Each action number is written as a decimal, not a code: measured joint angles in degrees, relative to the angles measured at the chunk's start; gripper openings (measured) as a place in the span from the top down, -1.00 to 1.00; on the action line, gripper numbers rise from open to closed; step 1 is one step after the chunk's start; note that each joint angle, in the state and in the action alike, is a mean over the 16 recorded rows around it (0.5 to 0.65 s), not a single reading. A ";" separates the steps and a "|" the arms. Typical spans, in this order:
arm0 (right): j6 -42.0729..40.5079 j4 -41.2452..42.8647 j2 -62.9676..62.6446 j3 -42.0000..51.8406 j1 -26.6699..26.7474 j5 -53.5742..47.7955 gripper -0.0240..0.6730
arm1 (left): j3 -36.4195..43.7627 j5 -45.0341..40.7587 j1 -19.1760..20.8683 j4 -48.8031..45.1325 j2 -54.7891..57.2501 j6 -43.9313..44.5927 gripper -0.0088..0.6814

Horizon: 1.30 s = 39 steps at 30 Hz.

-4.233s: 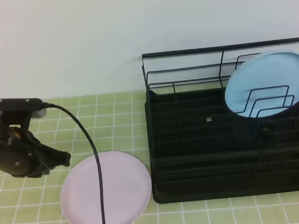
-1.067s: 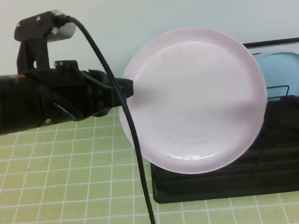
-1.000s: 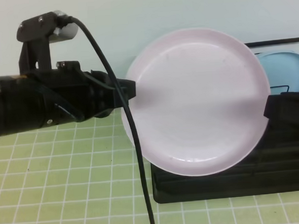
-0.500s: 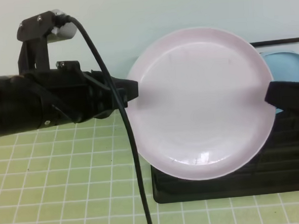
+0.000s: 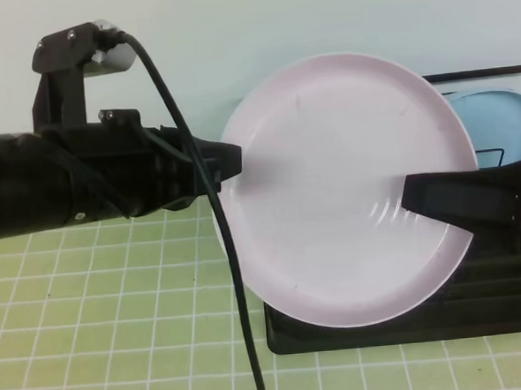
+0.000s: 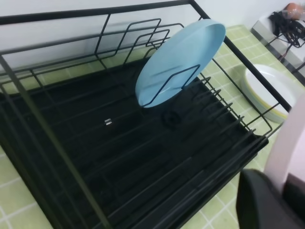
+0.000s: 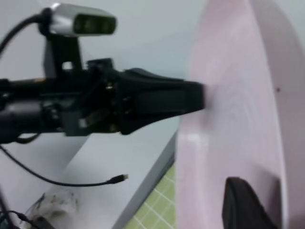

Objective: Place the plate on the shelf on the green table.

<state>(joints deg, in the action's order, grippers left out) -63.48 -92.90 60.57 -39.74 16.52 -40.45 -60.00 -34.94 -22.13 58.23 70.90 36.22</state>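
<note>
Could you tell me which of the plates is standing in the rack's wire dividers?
The light blue plate, leaning in the shelf's dividers; the pale pink plate is held up by the left gripper.

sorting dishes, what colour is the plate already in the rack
Light blue plate, clearest in the left wrist view.
</note>
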 joint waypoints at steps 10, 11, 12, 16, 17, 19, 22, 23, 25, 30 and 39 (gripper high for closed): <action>-8.13 5.05 1.27 -0.35 -0.05 1.40 0.94 | -0.09 -5.35 0.06 1.13 -0.13 0.00 -0.03; -8.72 6.48 1.26 -0.57 -0.06 2.22 0.94 | -0.10 -5.99 0.07 1.34 -0.13 0.03 -0.11; -9.25 8.08 1.26 -0.86 -0.07 3.11 0.94 | -0.11 -6.63 0.07 1.55 -0.15 0.09 -0.18; -10.46 16.90 1.23 -2.88 -0.09 7.21 0.94 | -0.12 -8.95 0.07 2.72 -0.57 0.35 -0.35; -10.51 19.67 1.23 -3.63 -0.10 8.34 0.94 | -0.12 -9.42 0.07 3.05 -0.76 0.42 -0.36; -10.47 25.87 1.23 -5.41 -0.10 10.50 0.94 | -0.12 -10.16 0.07 3.60 -1.26 0.58 -0.36; -10.12 37.00 1.24 -8.74 -0.10 13.03 0.94 | -0.12 -10.80 0.07 4.04 -2.30 0.78 -0.36; -9.78 41.27 1.27 -10.00 -0.10 13.59 0.94 | -0.12 -10.91 0.07 4.07 -2.71 0.82 -0.35; -8.69 50.24 1.41 -12.68 -0.09 14.15 0.94 | -0.12 -11.05 0.07 3.87 -3.59 0.55 -0.33; -4.44 73.13 2.49 -19.45 -0.09 13.45 0.94 | -0.12 -11.03 0.07 1.41 -5.75 -1.22 -0.16; 0.43 99.96 8.18 -27.63 -0.05 9.37 0.94 | -0.12 -11.10 0.07 -6.03 -7.51 -6.15 0.53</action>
<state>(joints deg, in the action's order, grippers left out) -63.05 7.06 68.75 -67.37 16.48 -31.08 -60.12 -46.04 -22.06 52.19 63.38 30.08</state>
